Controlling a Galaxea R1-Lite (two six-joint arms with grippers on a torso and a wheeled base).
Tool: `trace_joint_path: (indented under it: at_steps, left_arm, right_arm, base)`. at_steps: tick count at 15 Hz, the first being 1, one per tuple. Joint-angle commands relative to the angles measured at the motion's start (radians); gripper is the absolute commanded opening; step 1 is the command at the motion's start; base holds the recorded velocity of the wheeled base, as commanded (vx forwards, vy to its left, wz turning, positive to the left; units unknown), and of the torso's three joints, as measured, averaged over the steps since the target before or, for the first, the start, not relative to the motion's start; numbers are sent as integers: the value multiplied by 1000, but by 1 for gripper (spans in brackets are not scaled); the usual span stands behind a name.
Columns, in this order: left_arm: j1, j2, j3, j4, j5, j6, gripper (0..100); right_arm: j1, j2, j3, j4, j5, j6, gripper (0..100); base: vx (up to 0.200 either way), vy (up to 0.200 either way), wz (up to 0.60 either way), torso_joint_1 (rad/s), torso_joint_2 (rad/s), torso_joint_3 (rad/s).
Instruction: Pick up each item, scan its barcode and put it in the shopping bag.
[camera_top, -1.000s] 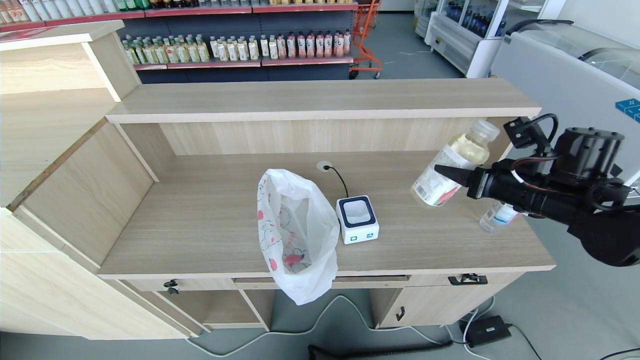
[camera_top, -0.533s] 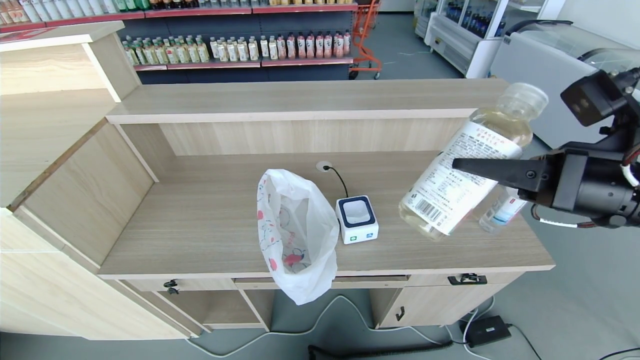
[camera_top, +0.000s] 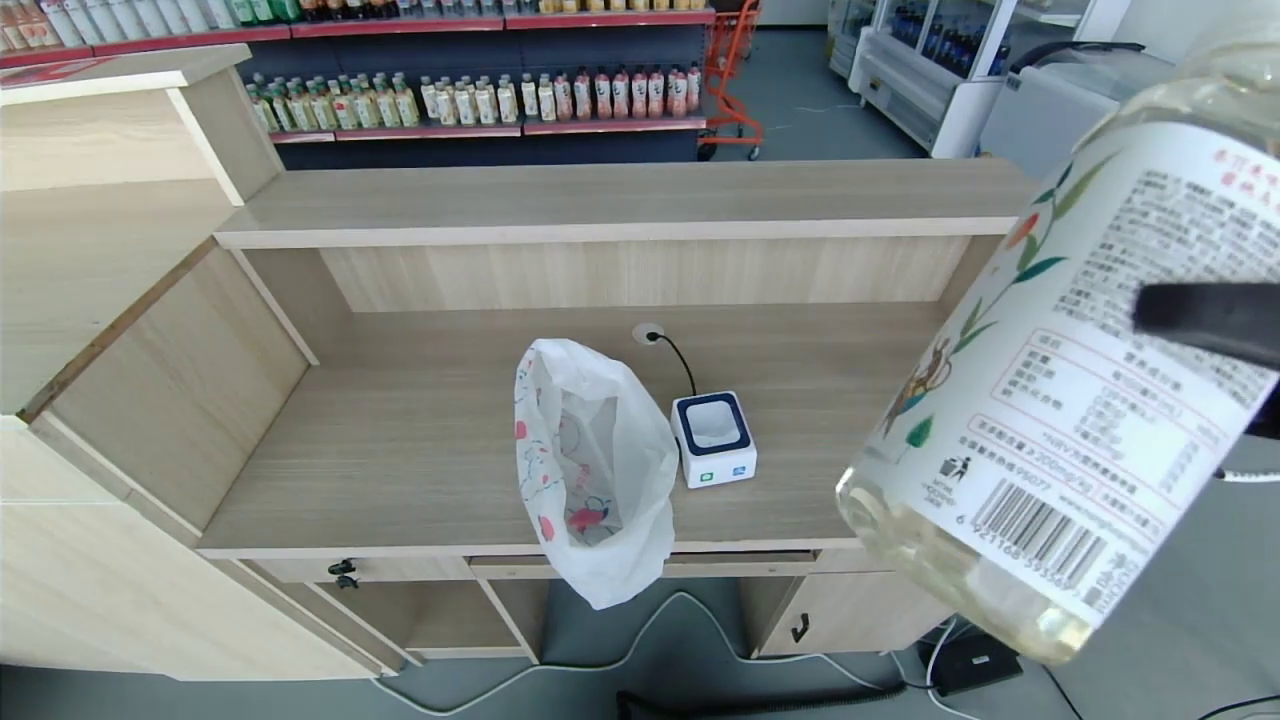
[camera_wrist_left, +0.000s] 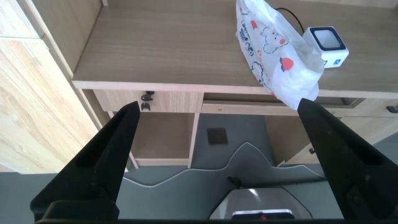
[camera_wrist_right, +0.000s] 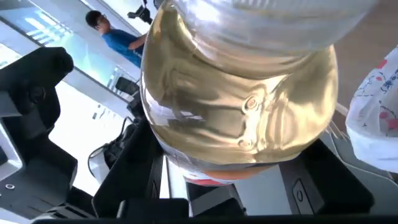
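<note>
Bottle (camera_top: 1060, 400), one, seemingly in right tool (camera_top: 1172, 328); one bag (camera_top: 590, 470), one scanner (camera_top: 714, 438).

Cropped at upper right frame edge: bottle (camera_top: 1080, 400), cap end included. Hidden behind it: right end of tabletop (camera_top: 400, 450). Blurred, cropped at right edge: right gripper (camera_top: 1215, 325).

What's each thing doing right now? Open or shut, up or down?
bottle: up in the air, tilted, barcode showing.
right gripper: shut on the bottle.
shopping bag: open, hanging over the counter edge.
scanner: flat on the counter, window up.
left gripper: open, holding nothing.
</note>
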Motion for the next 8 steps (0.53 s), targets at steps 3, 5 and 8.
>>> trace_joint_path:
  at_steps: [3, 5, 8]
  left_arm:
    - [0, 0, 0, 0, 0, -1, 100]
    - [0, 0, 0, 0, 0, -1, 100]
    - [0, 0, 0, 0, 0, -1, 100]
  right_arm:
    - [35, -68, -5, 64, 15, 8, 0]
    - [35, -82, -2, 70, 19, 8, 0]
    - [33, -105, -5, 105, 20, 9, 0]
  base:
    - [0, 0, 0, 0, 0, 0]
    - [0, 0, 0, 0, 0, 0]
    - [0, 0, 0, 0, 0, 0]
